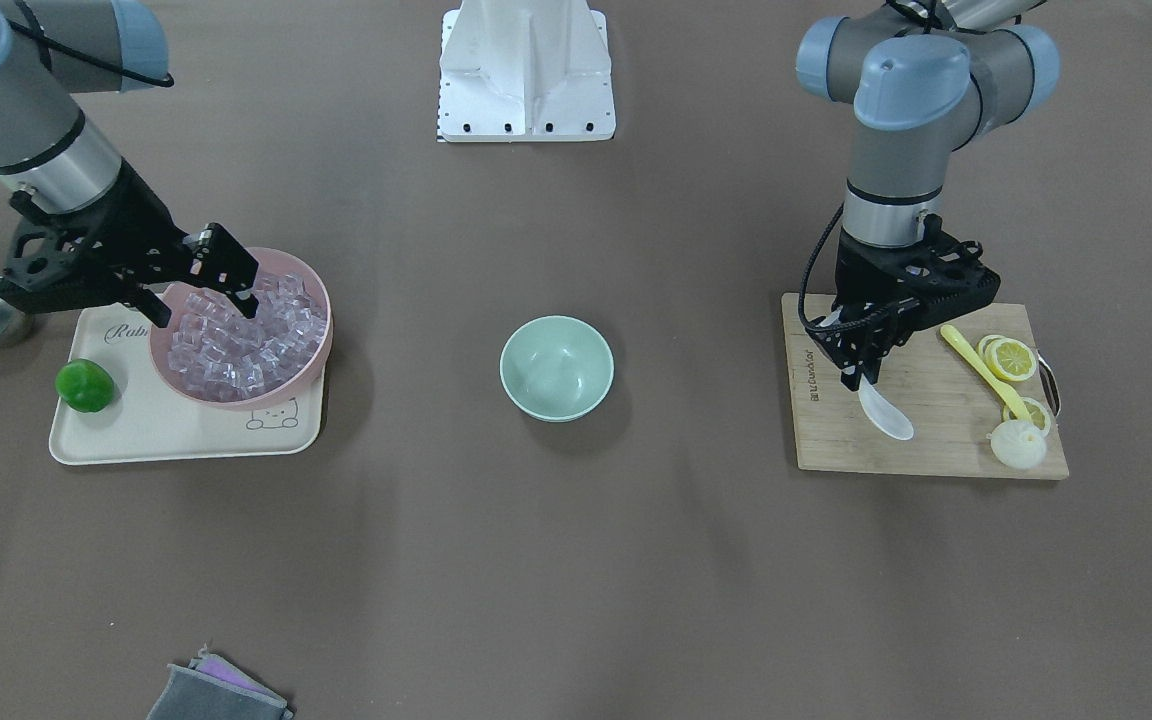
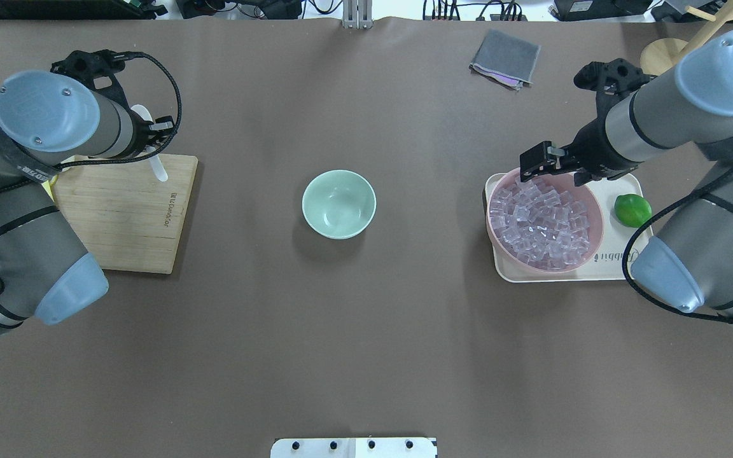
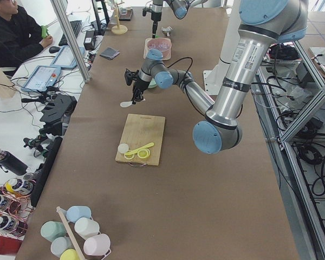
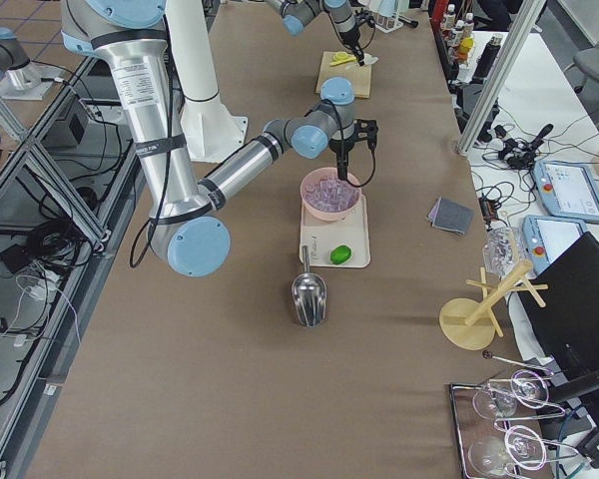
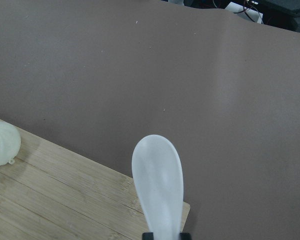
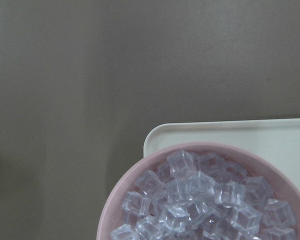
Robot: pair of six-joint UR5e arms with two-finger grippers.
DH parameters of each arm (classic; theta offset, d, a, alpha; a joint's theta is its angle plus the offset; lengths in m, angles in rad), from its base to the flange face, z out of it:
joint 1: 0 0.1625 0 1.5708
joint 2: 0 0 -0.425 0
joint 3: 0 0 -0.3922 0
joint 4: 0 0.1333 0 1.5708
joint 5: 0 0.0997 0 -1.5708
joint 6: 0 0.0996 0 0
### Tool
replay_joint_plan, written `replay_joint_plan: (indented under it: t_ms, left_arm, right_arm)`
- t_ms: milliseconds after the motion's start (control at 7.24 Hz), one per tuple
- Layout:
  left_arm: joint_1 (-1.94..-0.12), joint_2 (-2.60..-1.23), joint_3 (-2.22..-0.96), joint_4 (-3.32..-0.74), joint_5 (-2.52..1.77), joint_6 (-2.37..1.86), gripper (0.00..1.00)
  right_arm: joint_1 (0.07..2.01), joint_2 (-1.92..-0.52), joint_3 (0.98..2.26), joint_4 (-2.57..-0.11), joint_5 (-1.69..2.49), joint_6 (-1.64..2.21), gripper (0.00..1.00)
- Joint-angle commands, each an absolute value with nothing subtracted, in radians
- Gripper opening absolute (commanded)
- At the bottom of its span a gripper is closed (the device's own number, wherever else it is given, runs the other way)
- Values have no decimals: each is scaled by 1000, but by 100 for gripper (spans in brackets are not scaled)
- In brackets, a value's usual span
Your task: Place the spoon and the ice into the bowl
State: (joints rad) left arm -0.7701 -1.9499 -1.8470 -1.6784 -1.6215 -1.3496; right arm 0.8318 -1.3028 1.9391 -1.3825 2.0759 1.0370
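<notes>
Brown cloth covers the table (image 2: 366,350), and nothing has reached its goal yet. On the robot's left lies a bamboo cutting board (image 2: 125,216). Above its far edge, the left gripper (image 1: 861,370) has its fingers pressed together on the handle of the white soup spoon (image 5: 157,185). The scoop points away from the wrist. From the side view the spoon looks raised clear of the wood, so the pick-up seems done and the carry to the middle is left.

At the centre stands the mint-green bowl (image 2: 339,205), upright and empty, well apart from both arms.

On the right, a cream tray (image 1: 136,430) carries a pink bowl (image 1: 311,365) heaped with clear ice cubes (image 2: 541,222), with a lime (image 2: 632,210) beside it. The right gripper (image 1: 201,305) hangs well above that bowl with its fingers spread, one near the rim and one above the cubes. No cube shows pinched between them, so I judge the ice not yet grasped.

What remains is a closing on one cube, two carries inward and two releases into the green bowl.
</notes>
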Motion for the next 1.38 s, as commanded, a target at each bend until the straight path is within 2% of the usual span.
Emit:
replay_joint_plan:
  t_ms: [0,276,1243]
  left_arm:
    - [-770,-1951,-1845,-1678,-1621,-1347,0]
    - [-770,-1951,-1847,-1678,-1621,-1347,0]
    - [-770,-1945,-1851,-1684,-1609,-1336,0]
  right_arm:
    - [763,-1324,1945,-1382,2048,1204,100]
    - [750,-1338,1948,-1384,2048,1392,100]
    - [696,-1351,1948,-1402,2103,1471,99]
